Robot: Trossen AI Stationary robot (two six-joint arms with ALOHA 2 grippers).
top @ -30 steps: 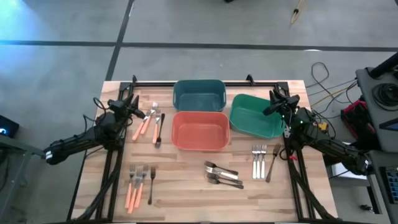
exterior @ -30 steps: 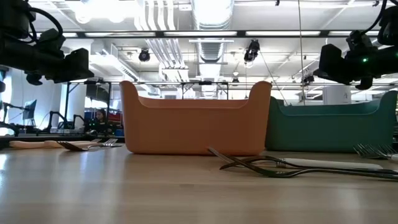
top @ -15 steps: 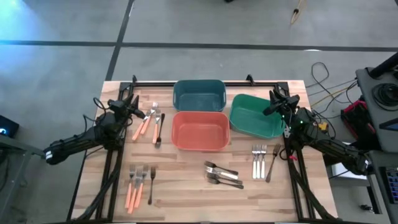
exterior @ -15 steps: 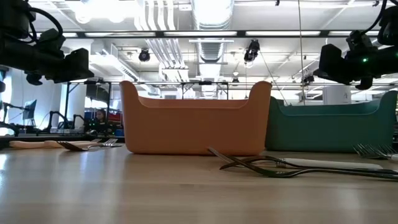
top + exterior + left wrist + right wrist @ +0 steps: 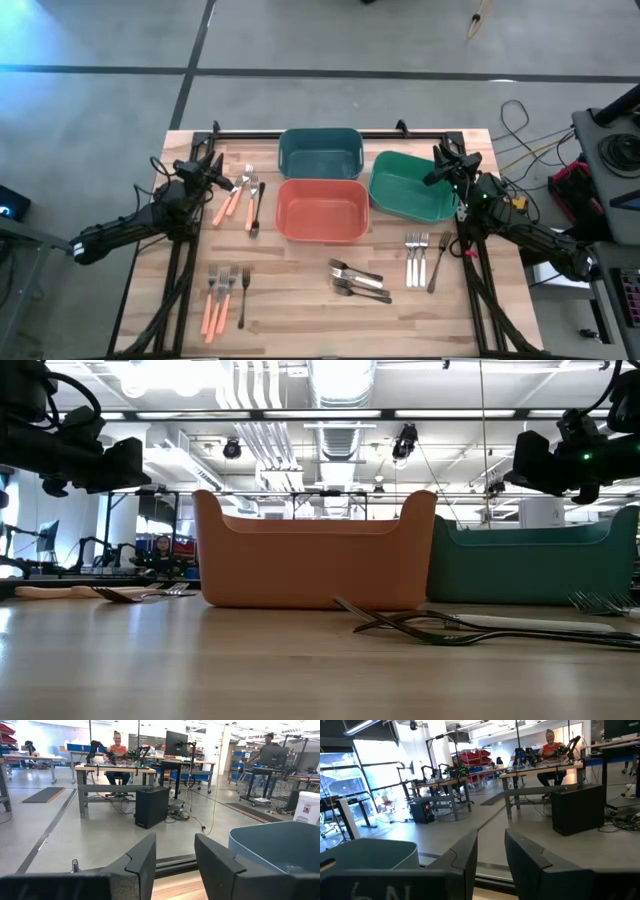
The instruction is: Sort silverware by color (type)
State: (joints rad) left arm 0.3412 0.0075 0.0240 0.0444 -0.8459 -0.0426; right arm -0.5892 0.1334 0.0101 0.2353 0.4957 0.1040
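The silverware (image 5: 356, 279) lay in small groups across the lower and left table (image 5: 300, 300). The left gripper (image 5: 213, 170) at mid-left and the right gripper (image 5: 440, 165) at upper right both hovered with fingers apart, holding nothing.

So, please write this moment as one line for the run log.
left gripper: open, empty, above far-left forks | right gripper: open, empty, over green bin | silverware: all on table | bins: empty

Forks (image 5: 470, 628) lie before orange bin (image 5: 315, 555), perhaps touching.
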